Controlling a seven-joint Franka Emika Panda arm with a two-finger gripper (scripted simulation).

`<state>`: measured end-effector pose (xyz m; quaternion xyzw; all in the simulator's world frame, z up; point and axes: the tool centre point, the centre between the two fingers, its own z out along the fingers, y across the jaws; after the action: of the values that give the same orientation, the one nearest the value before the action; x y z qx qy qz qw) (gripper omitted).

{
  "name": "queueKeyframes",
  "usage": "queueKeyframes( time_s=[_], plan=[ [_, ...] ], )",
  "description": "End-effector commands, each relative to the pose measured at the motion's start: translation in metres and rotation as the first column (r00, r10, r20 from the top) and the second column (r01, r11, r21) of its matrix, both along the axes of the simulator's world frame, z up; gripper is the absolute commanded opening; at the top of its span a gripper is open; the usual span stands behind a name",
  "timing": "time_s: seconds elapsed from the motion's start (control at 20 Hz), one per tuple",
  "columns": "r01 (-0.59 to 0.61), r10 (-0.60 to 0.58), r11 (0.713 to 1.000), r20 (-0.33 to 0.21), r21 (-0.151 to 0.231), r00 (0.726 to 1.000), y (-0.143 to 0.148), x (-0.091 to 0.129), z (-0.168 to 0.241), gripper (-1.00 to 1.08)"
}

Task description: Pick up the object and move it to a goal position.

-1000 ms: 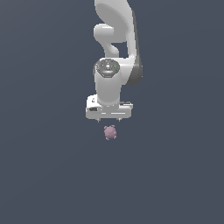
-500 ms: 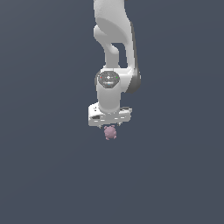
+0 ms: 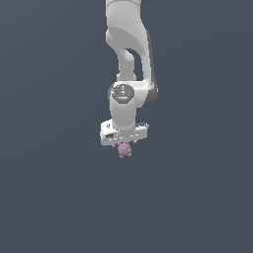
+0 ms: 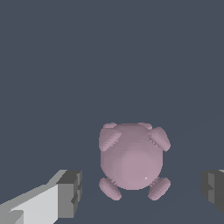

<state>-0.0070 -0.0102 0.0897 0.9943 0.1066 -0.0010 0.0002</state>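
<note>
The object (image 3: 124, 149) is a small dusty-pink round lump with little knobs, resting on the dark grey floor. The white gripper (image 3: 124, 144) hangs straight above it, with the hand still some way above the object's top. In the wrist view the object (image 4: 131, 161) sits between the two dark finger pads (image 4: 70, 194), with a clear gap on each side. The gripper (image 4: 142, 192) is open and holds nothing. The fingertips barely show in the exterior view.
The white arm (image 3: 129, 54) rises from the gripper to the top edge of the exterior view. The plain dark grey floor (image 3: 49, 197) spreads all round, and no other object shows.
The gripper has come down closer to the object and the hand has turned slightly. The object has not moved.
</note>
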Motion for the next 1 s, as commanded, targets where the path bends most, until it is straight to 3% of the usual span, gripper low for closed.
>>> queueKeyframes(
  time_s=[0.0, 0.75, 0.8, 0.95],
  plan=[
    [0.0, 0.0, 1.0, 0.0, 0.0, 1.0, 0.0, 0.0, -0.003, 1.0],
    [-0.004, 0.004, 1.0, 0.002, 0.001, 1.0, 0.0, 0.0, -0.05, 1.0],
    [-0.004, 0.004, 1.0, 0.002, 0.001, 1.0, 0.0, 0.0, -0.05, -1.0],
    [-0.004, 0.004, 1.0, 0.002, 0.001, 1.0, 0.0, 0.0, -0.05, -1.0]
  ],
)
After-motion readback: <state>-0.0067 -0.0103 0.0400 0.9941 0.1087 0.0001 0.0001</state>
